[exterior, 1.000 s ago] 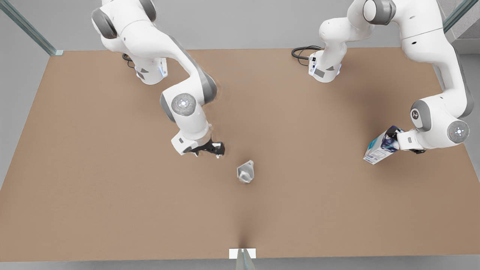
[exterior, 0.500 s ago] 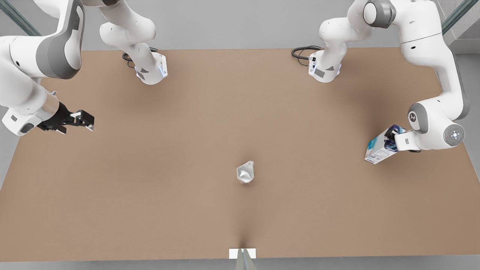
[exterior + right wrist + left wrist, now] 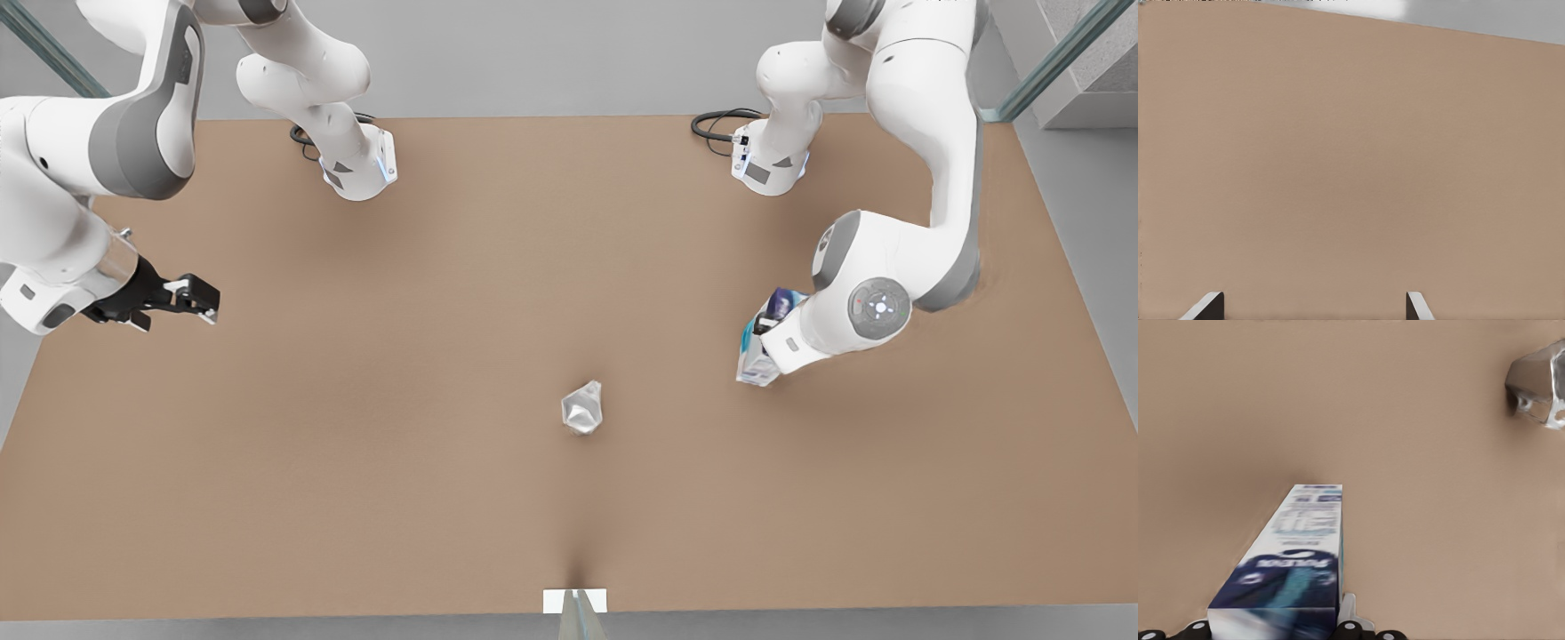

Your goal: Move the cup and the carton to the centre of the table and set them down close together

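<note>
The silvery faceted cup [image 3: 582,409] stands alone near the middle of the light brown table [image 3: 356,462]. In the left wrist view the cup [image 3: 1538,383] shows some way beyond the carton. The white carton with blue and teal print [image 3: 758,347] is tilted, with my left gripper [image 3: 768,327] shut on it, to the front view's right of the cup. In the left wrist view the carton [image 3: 1298,553] juts out from between the fingers over bare tabletop. My right gripper [image 3: 197,299] waits open over the table's edge at the front view's left, and its fingertips [image 3: 1208,305] frame bare table.
Both arm bases [image 3: 356,169] [image 3: 769,164] stand at the table's far edge, with a black cable [image 3: 716,124] beside the base on the front view's right. A small white tag [image 3: 575,601] sits at the near edge. Bare tabletop surrounds the cup.
The left gripper has carried the carton toward the cup, to the front view's left. The right arm swung away from beside the cup out to the front view's left edge, then held.
</note>
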Action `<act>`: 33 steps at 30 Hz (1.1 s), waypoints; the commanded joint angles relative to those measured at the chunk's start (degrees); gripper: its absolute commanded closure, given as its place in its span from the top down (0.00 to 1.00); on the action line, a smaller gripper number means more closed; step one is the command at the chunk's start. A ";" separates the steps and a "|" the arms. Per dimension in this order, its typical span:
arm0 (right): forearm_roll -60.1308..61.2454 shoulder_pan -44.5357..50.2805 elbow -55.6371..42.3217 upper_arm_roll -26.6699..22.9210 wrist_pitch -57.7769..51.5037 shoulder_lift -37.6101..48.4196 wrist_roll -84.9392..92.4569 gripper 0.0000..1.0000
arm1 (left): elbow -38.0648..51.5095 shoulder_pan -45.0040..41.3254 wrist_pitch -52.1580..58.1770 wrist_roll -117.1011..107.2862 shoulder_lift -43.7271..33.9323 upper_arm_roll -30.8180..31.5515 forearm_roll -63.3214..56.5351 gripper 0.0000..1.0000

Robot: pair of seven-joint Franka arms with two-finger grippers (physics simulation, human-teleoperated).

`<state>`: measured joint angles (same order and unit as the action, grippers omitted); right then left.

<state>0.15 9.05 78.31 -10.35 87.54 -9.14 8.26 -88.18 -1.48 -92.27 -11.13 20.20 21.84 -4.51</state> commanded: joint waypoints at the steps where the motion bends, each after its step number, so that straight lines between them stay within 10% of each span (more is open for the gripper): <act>1: 0.02 -0.09 0.00 0.07 0.00 0.00 0.00 1.00 | 0.12 -0.97 -0.01 -2.31 0.02 0.57 1.69 0.57; 11: 0.29 0.00 -0.09 0.07 0.97 -0.43 0.00 1.00 | 12.77 -21.10 -6.69 -34.93 13.38 0.92 8.02 0.58; 18: 0.29 -0.09 -0.09 -0.02 1.58 -0.44 -0.09 1.00 | 12.77 -22.77 -9.94 -35.37 18.39 0.66 7.32 0.63; 19: 0.29 -0.09 -0.09 -0.02 1.85 -0.44 -0.09 1.00 | 12.77 -22.69 -9.94 -35.10 18.65 0.48 7.32 1.00; 30: 0.37 -0.09 -0.35 -0.02 2.55 -0.35 -0.09 1.00 | 23.04 -22.51 -0.20 -35.80 17.42 0.04 8.11 1.00; 33: 0.37 -0.09 -0.70 0.07 2.46 -0.44 -0.09 1.00 | 27.63 -10.74 6.66 -24.58 14.43 -1.36 6.10 1.00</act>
<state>0.48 9.01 77.58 -10.31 90.00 -9.58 8.16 -60.64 -9.84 -84.07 -26.81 33.59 16.93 2.88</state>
